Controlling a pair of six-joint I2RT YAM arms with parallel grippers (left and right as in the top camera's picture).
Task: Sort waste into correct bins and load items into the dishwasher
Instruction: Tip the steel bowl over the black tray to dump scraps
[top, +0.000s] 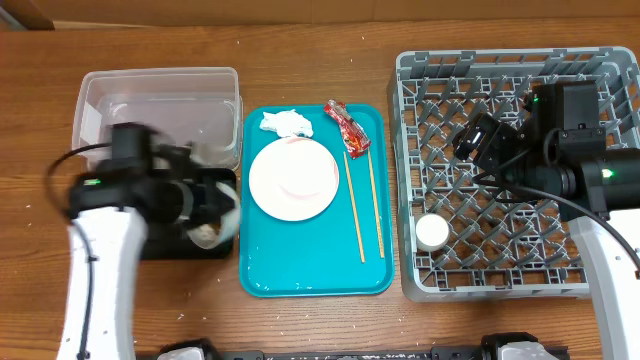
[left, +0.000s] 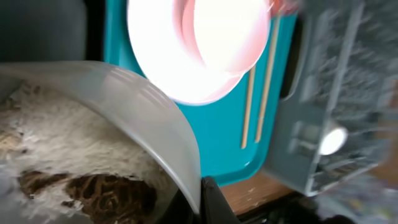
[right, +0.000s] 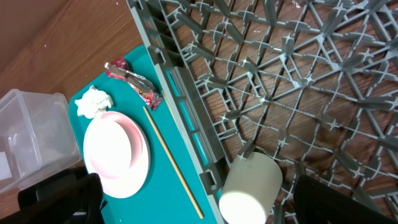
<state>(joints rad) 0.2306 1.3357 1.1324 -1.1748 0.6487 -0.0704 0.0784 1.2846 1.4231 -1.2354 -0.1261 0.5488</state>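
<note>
The pale bowl (left: 134, 118) is pinched by its rim in the left claw (top: 203, 205), whose fingers are closed on it. It is tipped on its side, most likely so that the white rice and brown scraps (left: 68, 155) clinging inside can slide out. Directly under the claw lies the black tray (top: 165, 248), seemingly the bin meant for food waste, with the clear tub (top: 160, 95) just beyond it. To the claw's right sits the teal tray (top: 262, 275), carrying the plate (top: 293, 178), the tissue (top: 285, 123), the red wrapper (top: 347, 128) and the chopsticks (top: 365, 205), none of them sorted yet. Farther right, well apart, the right claw (top: 480, 140) hangs wide and empty over the grey rack (top: 420, 285), where the cup (top: 432, 232) already lies near the front corner.
</note>
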